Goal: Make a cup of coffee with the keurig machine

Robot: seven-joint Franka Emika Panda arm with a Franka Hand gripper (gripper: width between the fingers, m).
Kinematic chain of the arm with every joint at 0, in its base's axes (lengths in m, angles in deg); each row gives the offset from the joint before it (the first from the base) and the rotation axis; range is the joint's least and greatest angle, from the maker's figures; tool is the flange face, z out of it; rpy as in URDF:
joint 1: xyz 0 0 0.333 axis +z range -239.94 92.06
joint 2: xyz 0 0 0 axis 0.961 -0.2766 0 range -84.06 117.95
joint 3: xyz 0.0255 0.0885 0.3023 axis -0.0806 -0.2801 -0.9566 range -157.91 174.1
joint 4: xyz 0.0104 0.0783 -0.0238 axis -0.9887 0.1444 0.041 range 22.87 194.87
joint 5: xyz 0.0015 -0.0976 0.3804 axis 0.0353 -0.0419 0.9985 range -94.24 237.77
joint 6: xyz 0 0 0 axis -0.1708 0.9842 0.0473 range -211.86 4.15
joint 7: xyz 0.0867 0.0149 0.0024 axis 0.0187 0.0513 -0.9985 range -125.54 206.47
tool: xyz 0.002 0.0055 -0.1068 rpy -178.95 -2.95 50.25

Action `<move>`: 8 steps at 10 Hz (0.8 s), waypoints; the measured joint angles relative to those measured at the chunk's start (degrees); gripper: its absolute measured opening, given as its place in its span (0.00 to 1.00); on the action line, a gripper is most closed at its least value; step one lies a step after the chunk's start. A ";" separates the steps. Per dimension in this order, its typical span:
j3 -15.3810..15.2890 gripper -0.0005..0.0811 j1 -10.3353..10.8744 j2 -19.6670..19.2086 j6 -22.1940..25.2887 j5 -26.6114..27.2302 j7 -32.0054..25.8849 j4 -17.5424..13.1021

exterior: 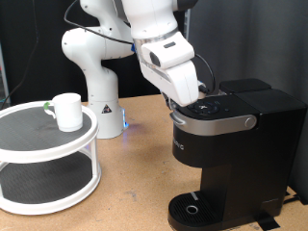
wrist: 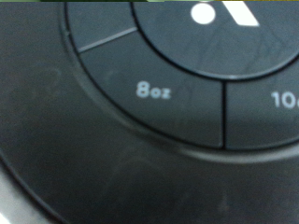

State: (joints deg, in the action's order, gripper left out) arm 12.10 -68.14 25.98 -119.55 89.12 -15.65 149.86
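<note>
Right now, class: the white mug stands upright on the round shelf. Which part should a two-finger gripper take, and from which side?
Probably the cup by its rim wall, coming from above: it stands upright, mouth open upward, on the white shelf's top tier, nothing over it. Its handle is visible, facing left. The gripper is at the keurig machine's lid buttons.

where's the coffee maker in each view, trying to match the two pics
Exterior view: the coffee maker stands at the picture's right, with the gripper down at its lid.
Wrist view: only a close-up of its dark top fills the frame, with the 8oz button.
Shared landmark: the round button panel on the lid.
</note>
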 joint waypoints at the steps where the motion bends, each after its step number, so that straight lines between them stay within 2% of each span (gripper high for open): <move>1: 0.08 0.01 -0.01 0.03 0.00 0.54 -0.19 -0.04; 6: 2.12 0.01 -0.14 2.80 -0.17 4.23 -4.85 -0.61; 8: 3.23 0.01 -0.37 4.32 1.93 4.22 -5.66 -1.73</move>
State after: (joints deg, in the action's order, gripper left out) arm 15.33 -68.51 30.30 -117.62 93.34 -21.31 148.13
